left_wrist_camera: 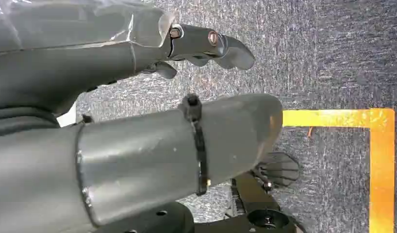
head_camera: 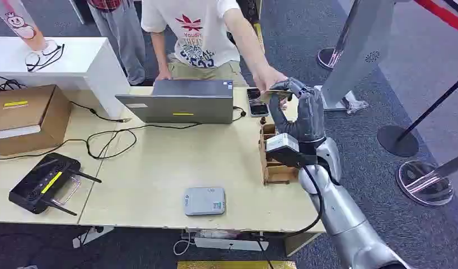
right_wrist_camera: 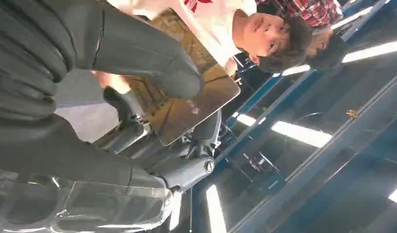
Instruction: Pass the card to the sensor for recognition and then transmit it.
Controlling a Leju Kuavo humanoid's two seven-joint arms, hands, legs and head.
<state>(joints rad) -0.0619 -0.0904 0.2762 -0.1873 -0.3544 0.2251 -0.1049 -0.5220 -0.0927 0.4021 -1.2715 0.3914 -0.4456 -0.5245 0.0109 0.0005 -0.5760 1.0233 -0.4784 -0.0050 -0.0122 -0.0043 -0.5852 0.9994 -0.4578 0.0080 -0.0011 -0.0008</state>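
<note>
The right hand's thumb and fingers (right_wrist_camera: 153,73) are clamped on the card (right_wrist_camera: 187,104), the thumb lying across one face and the darker fingers under the other, with the far corner of the card sticking out free. In the head view the right hand (head_camera: 302,109) is raised over the far right corner of the table (head_camera: 159,168), and the card (head_camera: 273,93) sits flat at its top, touching the person's hand (head_camera: 270,78) that reaches in from across the table. I judge the card to be thin, stiff and very light, with a glossy, probably slippery face, so it wants a firm pinch well in from the edge, and the person should take it by the free corner. Just beside it on the table lies a phone (head_camera: 258,102), next to a laptop (head_camera: 182,101); a small cardboard stand (head_camera: 270,159) is close below the wrist, and a grey box (head_camera: 205,200) that may be the sensor sits near the front edge. Whether the person already grips the card or only touches it cannot be told, as the hands overlap. The left hand (left_wrist_camera: 196,46) hangs over carpet, its fingers loosely curled and holding nothing. The card's print is too blurred to read.
</note>
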